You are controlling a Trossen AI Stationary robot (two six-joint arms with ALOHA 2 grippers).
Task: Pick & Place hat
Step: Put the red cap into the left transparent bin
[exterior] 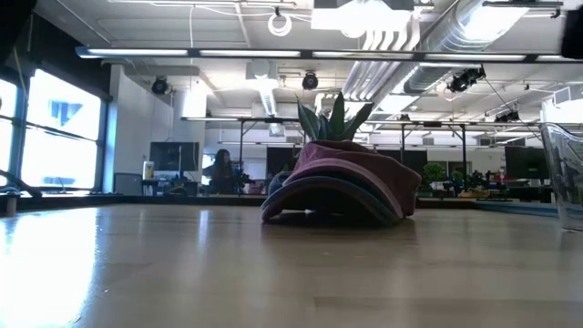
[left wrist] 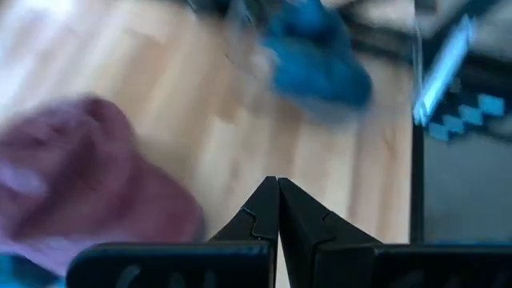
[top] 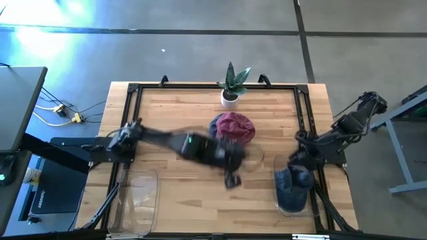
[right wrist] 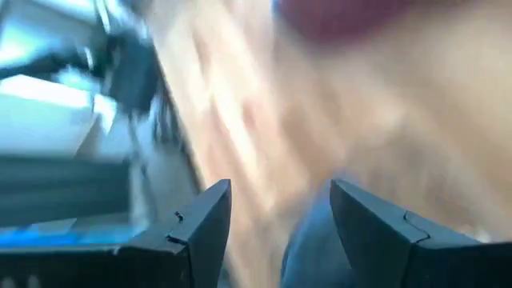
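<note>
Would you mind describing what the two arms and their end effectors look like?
Both arms are dark, near-black jointed links. The left arm carries a small green light on its wrist housing. The left end effector has two flat, dark, wedge-shaped fingers; the right end effector has matching dark angular fingers with stepped inner edges.

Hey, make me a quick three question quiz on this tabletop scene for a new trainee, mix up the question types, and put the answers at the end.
1. True or false: the maroon hat lies in front of the potted plant on the wooden table.
2. Which hand has its fingers pressed together? A) left hand B) right hand
3. Fill in: the blue hat lies in a clear ____ at the table's right edge.

Key: 1 true; 2 A; 3 container.
</note>
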